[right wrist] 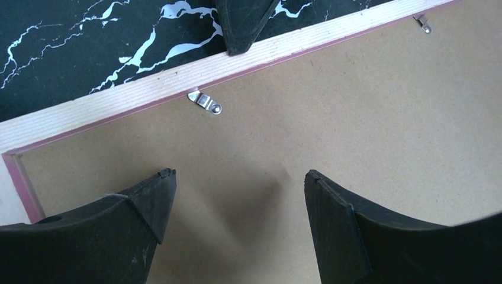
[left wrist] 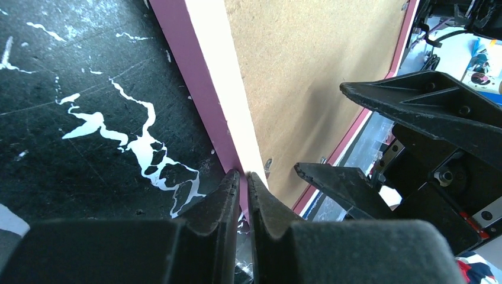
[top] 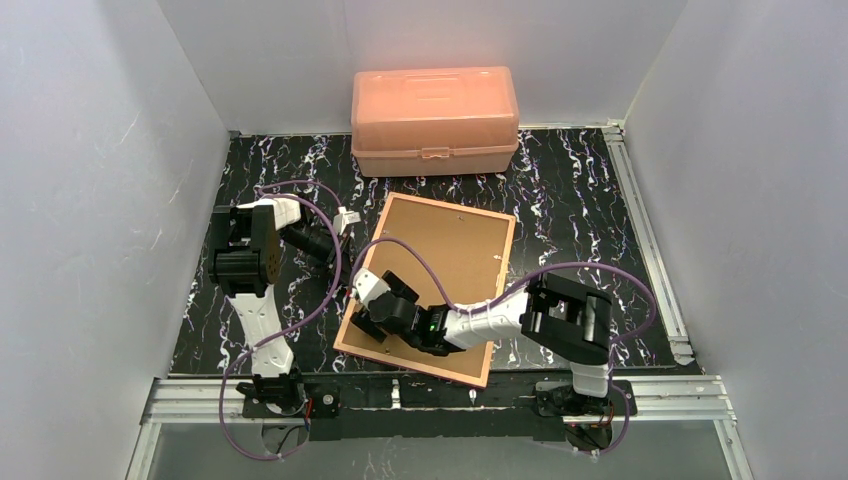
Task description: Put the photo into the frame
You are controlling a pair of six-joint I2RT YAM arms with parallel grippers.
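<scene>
The closed left gripper (left wrist: 243, 173) is touching the stiff, probably light, thin-bordered pink rectangular frame (left wrist: 204, 89) at its rim, likely the safest hold, while the right gripper (right wrist: 238, 173) is hovering with fingers spread.

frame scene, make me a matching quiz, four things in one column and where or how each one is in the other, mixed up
Things:
1. left gripper
2. right gripper
3. backing board
4. salmon box

States:
a. lid shut, at the far edge of the table
b. open, above the backing board
c. lies in the frame, facing up
d. shut on the frame's edge

Pairs: 1-d, 2-b, 3-c, 4-a
</scene>
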